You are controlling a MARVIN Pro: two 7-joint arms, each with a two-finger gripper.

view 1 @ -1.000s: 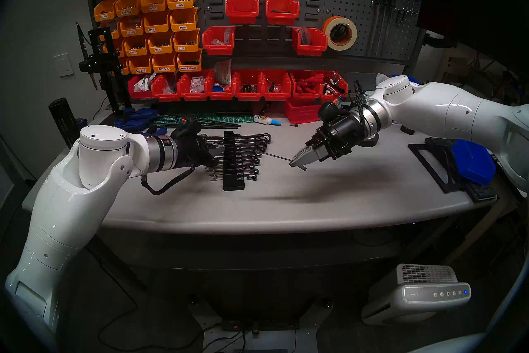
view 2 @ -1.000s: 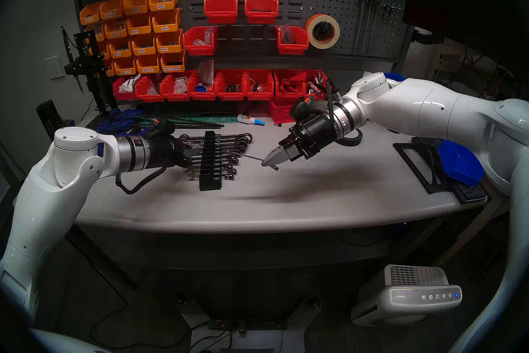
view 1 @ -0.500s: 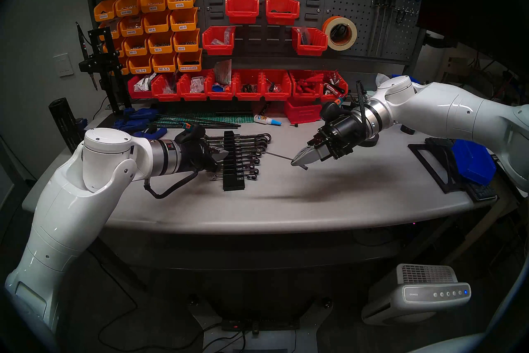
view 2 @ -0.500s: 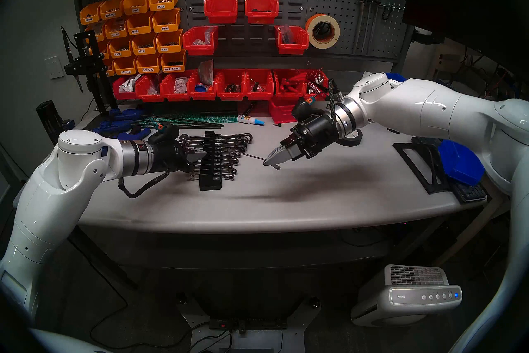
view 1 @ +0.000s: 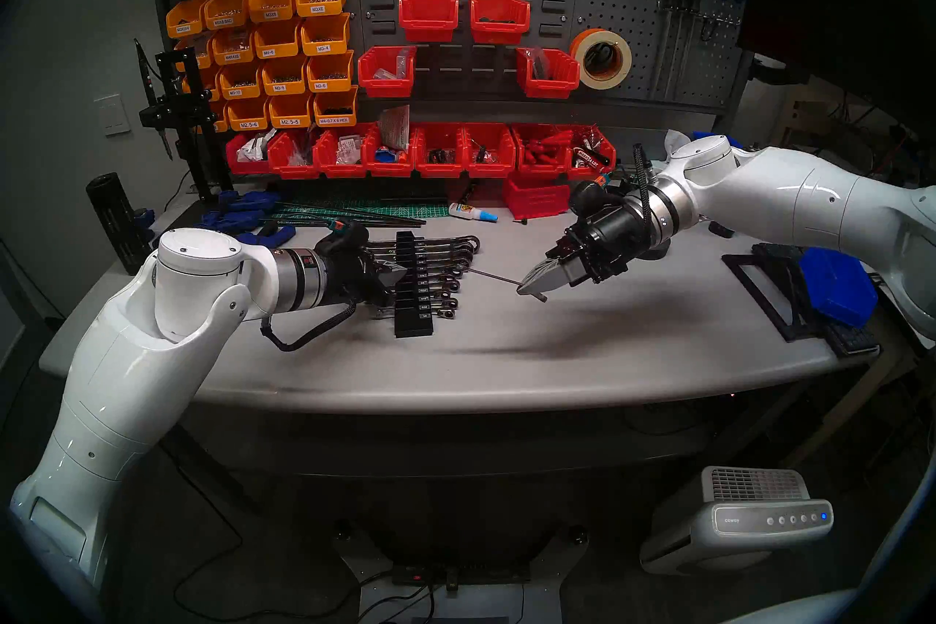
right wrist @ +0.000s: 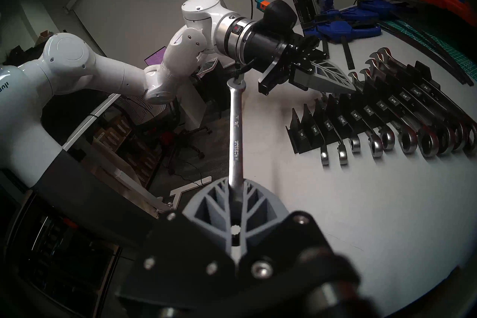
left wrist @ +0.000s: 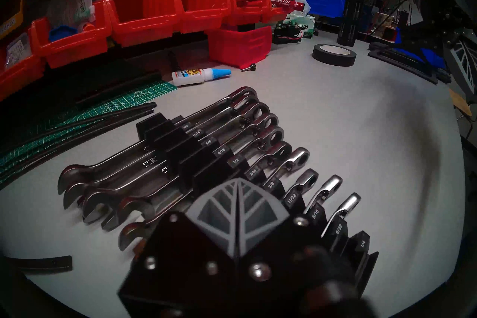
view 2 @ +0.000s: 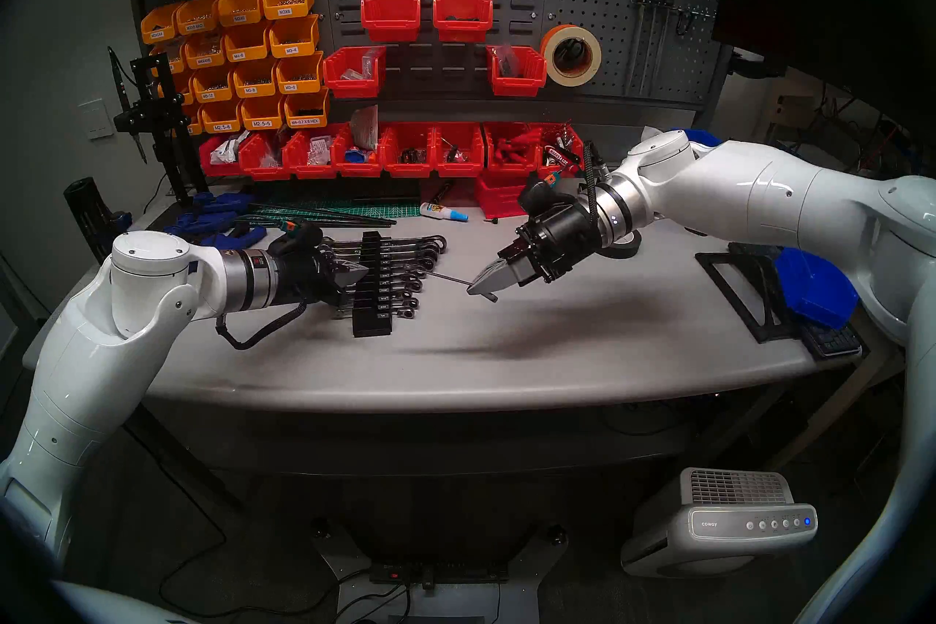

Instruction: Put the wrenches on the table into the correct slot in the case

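Right end effector (right wrist: 236, 202) clamped on a slim chrome wrench (right wrist: 236, 136), held in the air above the desk (view 1: 557, 354), to the right of the black case (view 1: 413, 299). Left end effector (left wrist: 237, 196) closed and empty, tips over the case's middle slots.

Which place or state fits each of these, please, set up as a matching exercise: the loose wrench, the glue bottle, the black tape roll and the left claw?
Things:
1 wrench
2 glue bottle
3 black tape roll
4 left claw

Places or states:
a shut and empty, at the rack
b flat on the table
c gripped in the right claw
d white, blue cap, on its side

Pairs: 1-c, 2-d, 3-b, 4-a.
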